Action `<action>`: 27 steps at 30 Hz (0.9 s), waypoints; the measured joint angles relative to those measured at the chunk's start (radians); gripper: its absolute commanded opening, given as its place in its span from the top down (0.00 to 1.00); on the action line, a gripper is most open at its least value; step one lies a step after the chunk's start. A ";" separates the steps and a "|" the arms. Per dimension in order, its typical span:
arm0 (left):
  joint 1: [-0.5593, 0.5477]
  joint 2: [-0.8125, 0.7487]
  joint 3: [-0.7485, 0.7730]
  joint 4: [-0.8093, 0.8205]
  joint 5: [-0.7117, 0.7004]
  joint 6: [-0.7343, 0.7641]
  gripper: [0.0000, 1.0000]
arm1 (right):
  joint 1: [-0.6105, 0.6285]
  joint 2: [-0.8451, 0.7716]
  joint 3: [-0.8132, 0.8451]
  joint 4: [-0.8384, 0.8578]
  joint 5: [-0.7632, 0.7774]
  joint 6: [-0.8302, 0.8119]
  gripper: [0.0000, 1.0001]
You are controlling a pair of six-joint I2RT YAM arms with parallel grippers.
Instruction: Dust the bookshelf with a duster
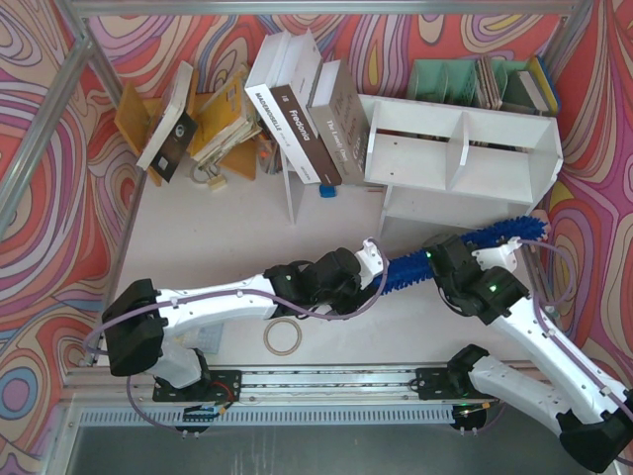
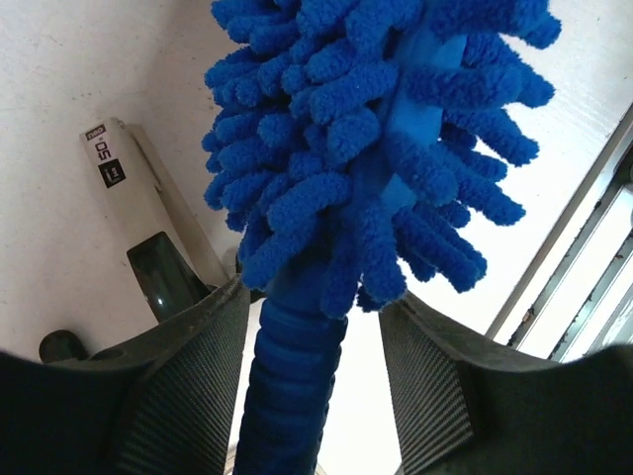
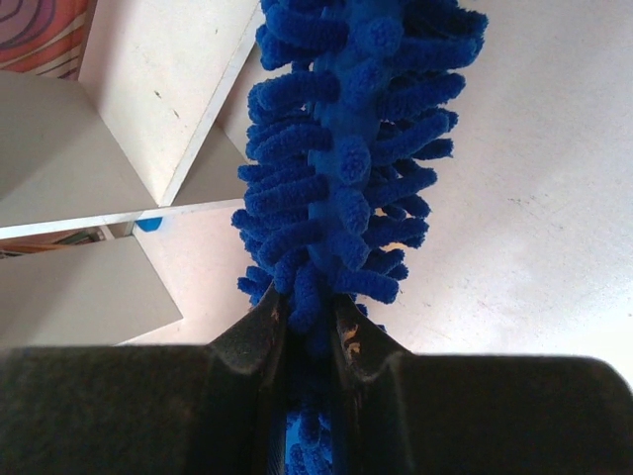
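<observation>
The duster (image 1: 495,237) lay slantwise above the table (image 1: 227,247), just in front of the bookshelf (image 1: 425,143). Its handle pointed near-left and its shaggy blue head ran far-right toward the lower tier. The tip of the head lay close by the shelf's right end panel; whether it touched could not be told.

The right gripper (image 1: 442,259) was clamped on the duster partway along. In the right wrist view its jaws (image 3: 307,312) were pinched tight into the blue strands (image 3: 346,148), with the white shelf boards to the left.

The left gripper (image 1: 374,265) sat at the handle end. In the left wrist view its jaws (image 2: 315,302) straddled the ribbed handle below the fluffy head (image 2: 376,129), parted with a gap showing on the right side, so it was not gripping.

The bookshelf stood at the far right of the table, its upper tier split by a central divider. Behind it stood a pale green file organiser (image 1: 435,79), with several thin books upright in its right-hand slots.

To the left of the shelf, large hardbacks (image 1: 307,119) leaned against a thin white upright panel (image 1: 289,193). Farther left, a loose heap of books (image 1: 188,119) rested against the far wall.

A roll of tape (image 1: 282,336) lay flat on the near part of the table under the left arm.
</observation>
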 measured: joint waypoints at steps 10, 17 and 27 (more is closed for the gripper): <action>0.000 0.009 0.000 0.006 0.011 -0.018 0.69 | 0.000 -0.005 0.000 -0.004 -0.003 0.000 0.99; -0.032 0.009 0.000 -0.008 0.045 -0.026 0.80 | 0.000 -0.016 0.000 -0.018 -0.013 0.005 0.98; -0.082 -0.025 0.003 -0.035 -0.012 -0.063 1.00 | 0.000 -0.031 0.010 -0.048 -0.037 0.007 0.77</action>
